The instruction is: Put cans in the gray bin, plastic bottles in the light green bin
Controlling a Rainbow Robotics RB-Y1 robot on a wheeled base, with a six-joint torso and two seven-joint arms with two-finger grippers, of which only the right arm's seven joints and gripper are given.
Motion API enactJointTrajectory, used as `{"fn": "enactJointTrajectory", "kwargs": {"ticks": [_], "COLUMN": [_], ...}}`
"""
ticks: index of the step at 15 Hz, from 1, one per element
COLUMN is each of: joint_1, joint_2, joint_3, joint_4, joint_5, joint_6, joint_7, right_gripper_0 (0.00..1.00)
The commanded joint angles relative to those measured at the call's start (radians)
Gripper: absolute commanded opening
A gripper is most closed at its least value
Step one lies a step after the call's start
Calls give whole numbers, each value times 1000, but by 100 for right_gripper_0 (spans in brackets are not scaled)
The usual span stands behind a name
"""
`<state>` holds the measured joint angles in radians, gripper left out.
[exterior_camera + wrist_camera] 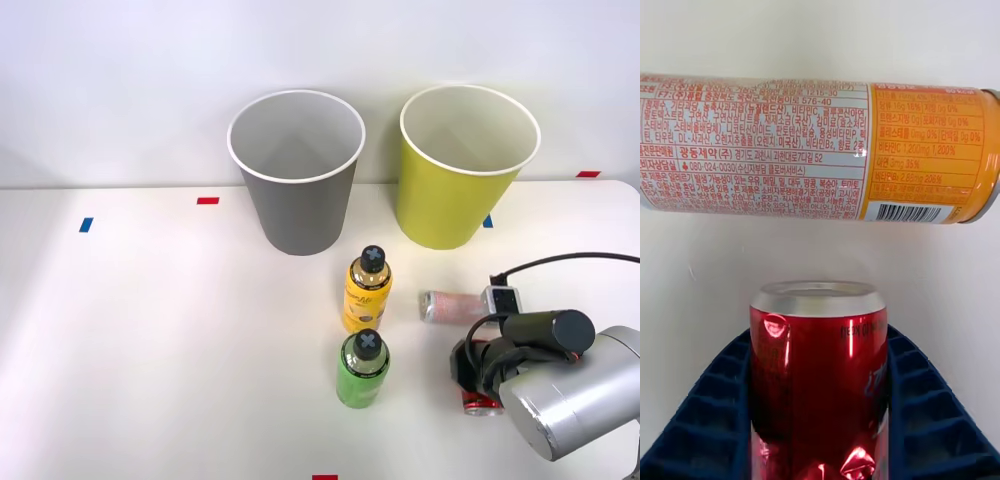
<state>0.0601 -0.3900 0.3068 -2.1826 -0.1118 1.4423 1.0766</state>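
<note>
The red can (818,375) with its silver top lies between my right gripper's (818,341) blue fingers (715,409), which press on both of its sides. In the front view the red can (482,403) peeks out on the table under my right wrist, at the near right. Just beyond it lies the pale pink can (790,150) on its side, orange end showing; it is also in the front view (455,304). The yellow-orange bottle (366,295) and the green bottle (363,370) stand upright mid-table. The gray bin (300,215) and light green bin (445,210) stand at the back.
Small red and blue tape marks (208,200) dot the white table. A black cable (560,260) loops over my right arm (575,400). The table's left half is open white surface, and a pale wall rises behind the bins.
</note>
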Motion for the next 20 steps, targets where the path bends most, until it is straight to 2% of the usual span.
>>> {"fn": "enactJointTrajectory", "kwargs": {"ticks": [1, 5, 10, 13, 16, 20], "joint_1": [3, 41, 193, 316, 400, 423], "joint_2": [2, -1, -6, -10, -4, 26], "joint_3": [0, -3, -58, -63, -55, -49], "joint_4": [-2, -66, -289, -368, -370, -370], "joint_5": [17, 35, 38, 80, 124, 175], "joint_6": [-5, -6, -22, -232, -507, -731], "joint_7": [6, 2, 26, 45, 46, 29], "right_gripper_0": [0, 0, 0, 0, 0, 0]}}
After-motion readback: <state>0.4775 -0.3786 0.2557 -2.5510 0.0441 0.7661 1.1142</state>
